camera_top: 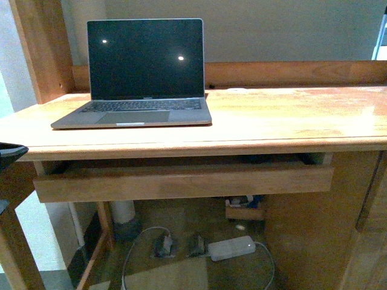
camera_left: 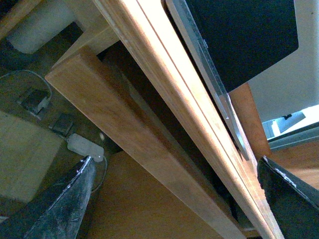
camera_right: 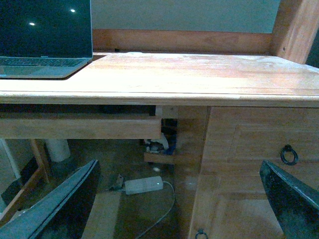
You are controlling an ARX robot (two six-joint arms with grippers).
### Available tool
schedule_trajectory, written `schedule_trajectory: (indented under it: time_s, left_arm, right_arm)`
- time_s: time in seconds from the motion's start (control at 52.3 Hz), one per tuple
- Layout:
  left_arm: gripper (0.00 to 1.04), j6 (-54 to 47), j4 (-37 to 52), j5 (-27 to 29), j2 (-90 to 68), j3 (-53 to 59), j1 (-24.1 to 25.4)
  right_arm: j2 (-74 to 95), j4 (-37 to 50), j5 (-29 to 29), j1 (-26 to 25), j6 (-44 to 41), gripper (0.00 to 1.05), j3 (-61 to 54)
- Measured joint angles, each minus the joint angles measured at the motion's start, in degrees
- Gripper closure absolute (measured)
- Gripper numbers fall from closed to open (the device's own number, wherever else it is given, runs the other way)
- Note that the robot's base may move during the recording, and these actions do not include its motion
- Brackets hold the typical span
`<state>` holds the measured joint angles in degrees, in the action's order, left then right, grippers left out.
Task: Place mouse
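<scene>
No mouse shows in any view; it is hidden or out of view. My left gripper (camera_left: 174,199) is open, with nothing between its dark fingers (camera_left: 65,204); it hangs low beside the desk's front edge, facing the pull-out tray (camera_left: 124,129). A dark part of it shows at the left edge of the front view (camera_top: 9,154). My right gripper (camera_right: 177,199) is also open and empty, and sits in front of the desk, below the top, facing the gap beside the drawer unit.
A grey laptop (camera_top: 145,72) stands open at the back left of the wooden desk (camera_top: 290,115). The shallow tray (camera_top: 181,181) under the top is pulled out slightly. A white power brick (camera_top: 231,248) with cable lies on the floor. A ring-handled drawer (camera_right: 288,154) is at the right.
</scene>
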<state>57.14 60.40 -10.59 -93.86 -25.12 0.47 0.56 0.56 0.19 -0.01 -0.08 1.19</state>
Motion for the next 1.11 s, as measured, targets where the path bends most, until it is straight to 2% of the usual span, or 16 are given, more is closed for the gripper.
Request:
schedule_trajectory:
  time_s: [0.115, 0.268, 0.459, 0.574, 0.746, 1.109]
  left_arm:
    - [0.07, 1.4, 4.0, -1.2, -2.5, -0.7, 1.1]
    - [0.07, 5.5, 7.8, 0.1, -14.4, -8.2, 0.5]
    - [0.07, 10.5, 5.9, 1.7, -23.5, -16.8, -2.8]
    - [0.07, 12.5, 5.0, 0.0, -27.4, -20.3, -4.3]
    - [0.07, 14.8, -0.1, 4.3, -33.5, -28.8, -5.8]
    - [0.07, 15.3, 0.1, 5.7, -33.6, -28.7, -5.6]
  right_arm:
    - [0.0, 0.0, 0.0, 0.0, 0.0, 0.07, 0.0]
    - [0.0, 0.0, 0.0, 0.0, 0.0, 0.07, 0.0]
    - [0.0, 0.0, 0.0, 0.0, 0.0, 0.07, 0.0]
    - [0.0, 0.0, 0.0, 0.0, 0.0, 0.07, 0.0]
    - [0.0, 0.0, 0.0, 0.0, 0.0, 0.07, 0.0]
    - [0.0, 0.0, 0.0, 0.0, 0.0, 0.07, 0.0]
